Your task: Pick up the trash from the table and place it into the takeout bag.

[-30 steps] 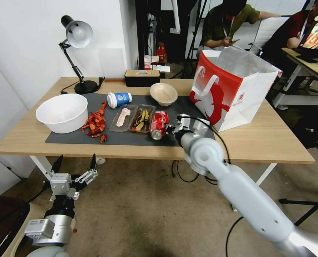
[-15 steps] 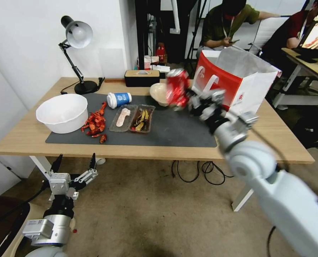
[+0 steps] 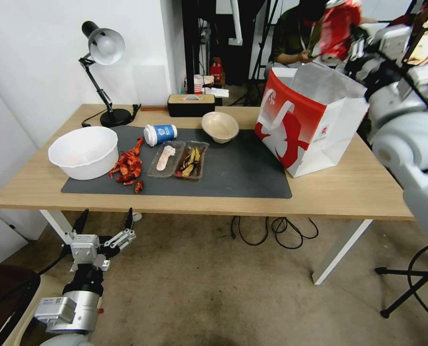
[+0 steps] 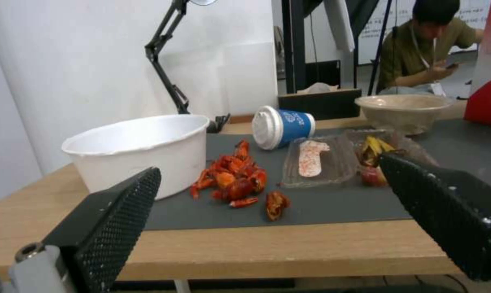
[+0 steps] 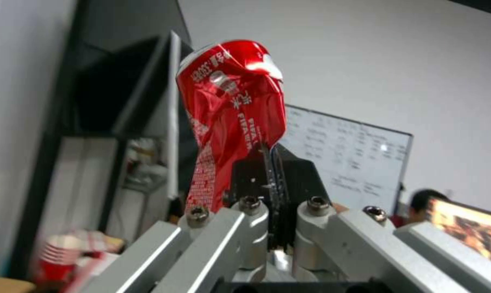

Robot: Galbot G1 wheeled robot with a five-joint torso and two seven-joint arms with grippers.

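Note:
High over the open top of the red and white takeout bag [image 3: 310,120], my right gripper [image 3: 352,42] is shut on the crushed red soda can [image 3: 340,25]. In the right wrist view the can [image 5: 232,110] sticks out of the gripper [image 5: 260,173], pinched at its lower part. A blue-sleeved white coffee cup [image 3: 160,134] lies on its side on the dark mat [image 3: 243,173], and a beige paper bowl [image 3: 220,126] stands near it. Below the front edge of the table [image 3: 348,192], my left gripper [image 3: 104,222] hangs open with nothing between its black fingers [image 4: 115,219].
On the mat's left stand a large white bowl [image 3: 84,151], a pile of red crayfish shells [image 3: 129,166] and a clear two-part tray [image 3: 178,158] of scraps. A desk lamp [image 3: 103,45] and a tissue box [image 3: 191,104] sit at the back edge. Cables lie under the table.
My right gripper carried the can from the mat up and to the right, to above the bag's opening. The left arm has barely moved.

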